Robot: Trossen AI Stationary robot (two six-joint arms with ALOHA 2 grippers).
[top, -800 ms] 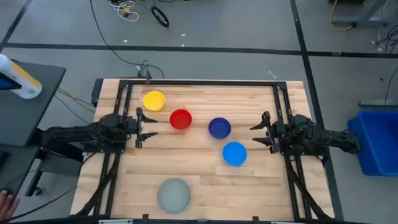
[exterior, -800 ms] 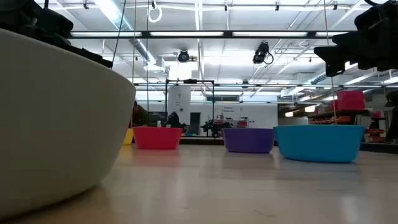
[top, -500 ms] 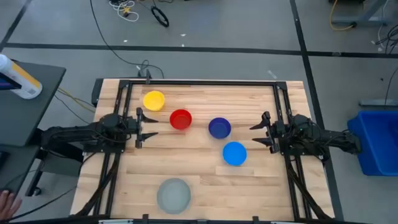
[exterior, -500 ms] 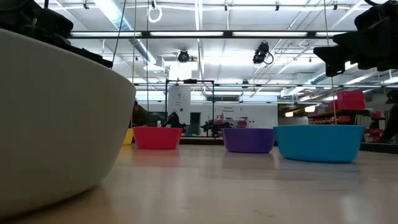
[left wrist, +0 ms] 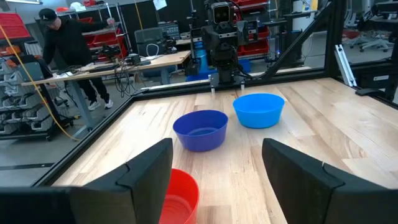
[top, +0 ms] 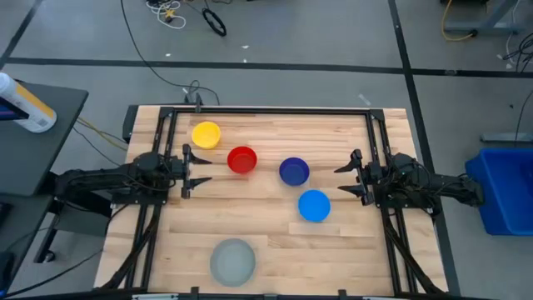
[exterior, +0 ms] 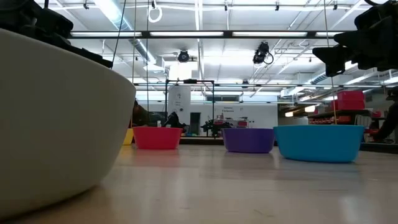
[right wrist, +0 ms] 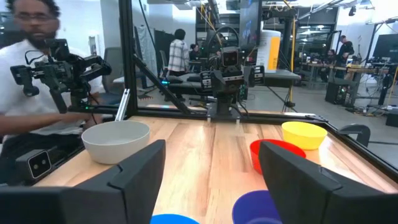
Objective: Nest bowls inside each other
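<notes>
Five bowls stand apart on the wooden table [top: 275,242], each on its base: yellow [top: 206,134] at the far left, red [top: 241,159], dark blue [top: 293,171], light blue [top: 314,205], and a larger pale grey one [top: 232,260] near the front edge. My left gripper [top: 199,168] hovers open at the table's left side, level, pointing at the red bowl [left wrist: 177,193]. My right gripper [top: 342,180] hovers open at the right side, facing the dark blue bowl [right wrist: 258,208] and the light blue one. Neither holds anything.
A black metal frame [top: 266,110] runs around the table's far and side edges. A blue bin [top: 504,187] stands on the floor to the right. People show in the room beyond the table. Bare wood lies between the coloured bowls and the grey bowl.
</notes>
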